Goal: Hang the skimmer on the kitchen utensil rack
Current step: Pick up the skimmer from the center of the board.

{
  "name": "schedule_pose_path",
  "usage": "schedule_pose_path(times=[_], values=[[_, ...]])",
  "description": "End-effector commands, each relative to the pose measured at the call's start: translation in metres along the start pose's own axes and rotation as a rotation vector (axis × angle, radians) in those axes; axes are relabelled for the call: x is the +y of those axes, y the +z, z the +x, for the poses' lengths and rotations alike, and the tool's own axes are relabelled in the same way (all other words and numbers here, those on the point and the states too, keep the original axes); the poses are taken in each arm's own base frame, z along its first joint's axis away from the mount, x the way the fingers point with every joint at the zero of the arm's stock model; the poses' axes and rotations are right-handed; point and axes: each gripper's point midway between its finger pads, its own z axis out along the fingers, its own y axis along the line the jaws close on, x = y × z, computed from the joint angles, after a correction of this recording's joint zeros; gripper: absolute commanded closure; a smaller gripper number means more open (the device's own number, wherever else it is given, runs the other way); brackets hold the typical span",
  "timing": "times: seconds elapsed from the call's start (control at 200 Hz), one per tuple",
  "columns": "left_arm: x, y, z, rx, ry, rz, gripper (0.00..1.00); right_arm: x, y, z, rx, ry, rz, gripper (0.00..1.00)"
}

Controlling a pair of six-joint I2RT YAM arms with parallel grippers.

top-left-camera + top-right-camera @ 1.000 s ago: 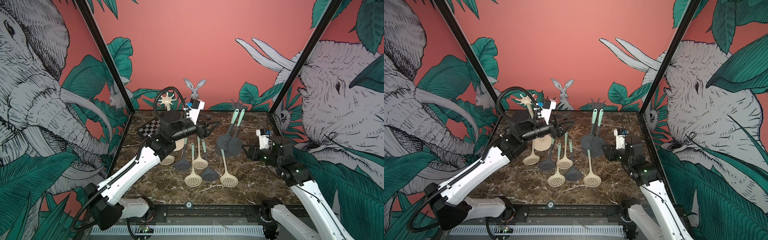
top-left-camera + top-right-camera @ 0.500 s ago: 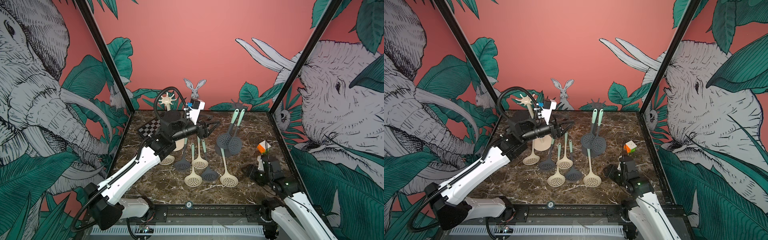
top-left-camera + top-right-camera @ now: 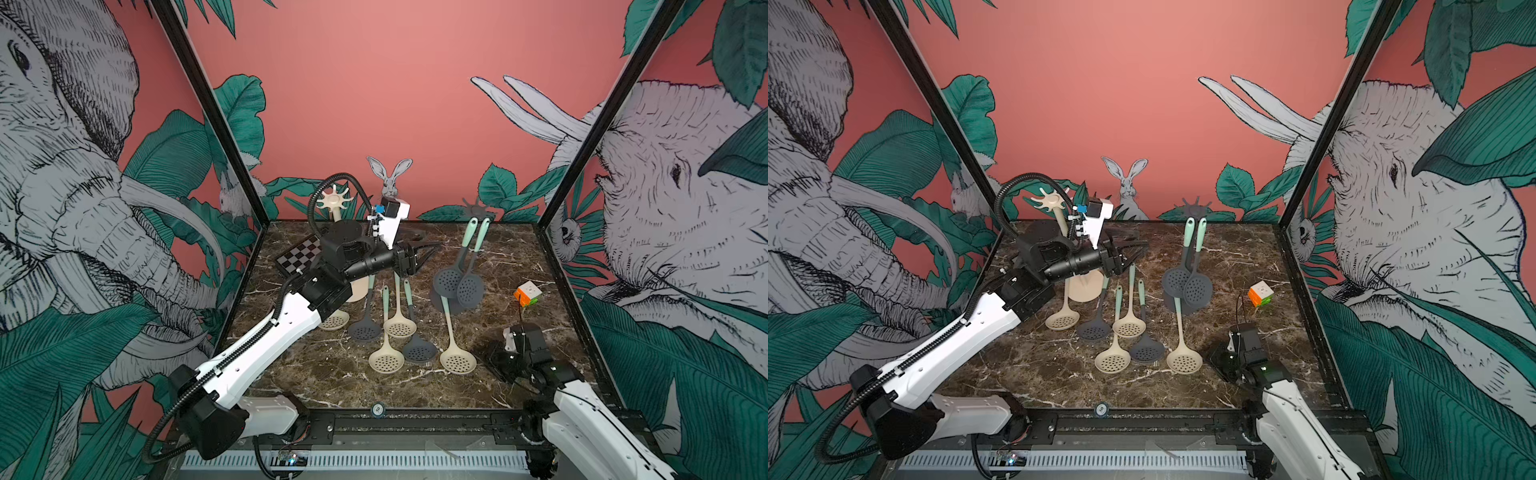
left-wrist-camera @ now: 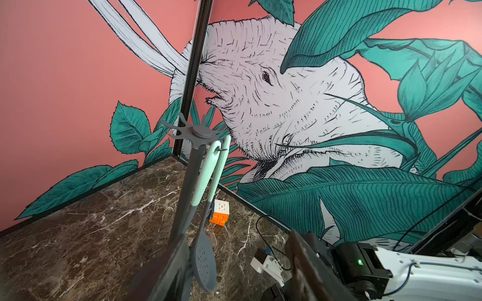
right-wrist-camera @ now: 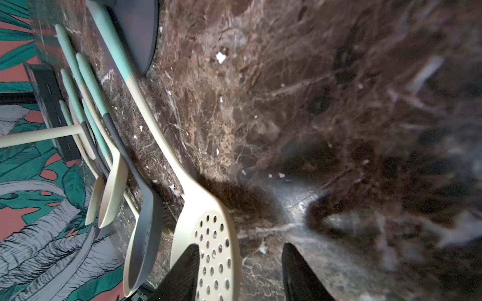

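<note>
A cream skimmer (image 3: 457,360) lies flat near the worktop's (image 3: 316,374) front edge (right tool (image 5: 240,247) just beside it, jaws apart). Left tool (image 3: 430,251) is apart too. Two grey skimmers (image 3: 446,282) hang on the grey rack (image 3: 473,206).

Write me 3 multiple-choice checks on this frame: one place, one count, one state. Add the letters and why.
1. Where is the puzzle cube?
A) inside a bowl
B) on the table, between the grey rack and the right-hand wall
C) hooked on the rack

2. How many grey skimmers hang on the grey rack?
A) none
B) two
C) five

3. The left pincer is:
A) shut on a skimmer handle
B) shut on the cube
C) open and empty

Answers:
1 B: both top views show the cube on bare marble beside the rack.
2 B: two hang side by side from the rack's hooks.
3 C: its fingers are spread in mid-air with nothing between them.
</note>
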Motion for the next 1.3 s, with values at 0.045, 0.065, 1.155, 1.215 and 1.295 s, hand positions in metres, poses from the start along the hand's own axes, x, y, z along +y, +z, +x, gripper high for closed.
schedule_pose_path(times=[0.045, 0.065, 1.155, 1.215, 1.295], values=[[-0.001, -0.001, -0.005, -0.020, 0.009, 0.011, 0.37, 0.009, 0.008, 0.002, 0.012, 0.006, -0.060, 0.56], [-0.001, -0.001, -0.005, -0.020, 0.010, 0.009, 0.37, 0.010, 0.009, 0.003, 0.014, 0.010, -0.065, 0.57], [0.000, -0.009, -0.008, -0.029, 0.017, -0.005, 0.37, 0.070, 0.003, 0.022, 0.184, -0.214, -0.139, 1.00], [0.000, -0.009, -0.008, -0.028, 0.016, -0.006, 0.37, 0.070, 0.003, 0.028, 0.207, -0.232, -0.134, 1.00], [0.000, -0.009, -0.009, -0.030, 0.018, -0.006, 0.37, 0.070, 0.003, 0.035, 0.236, -0.259, -0.126, 1.00]])
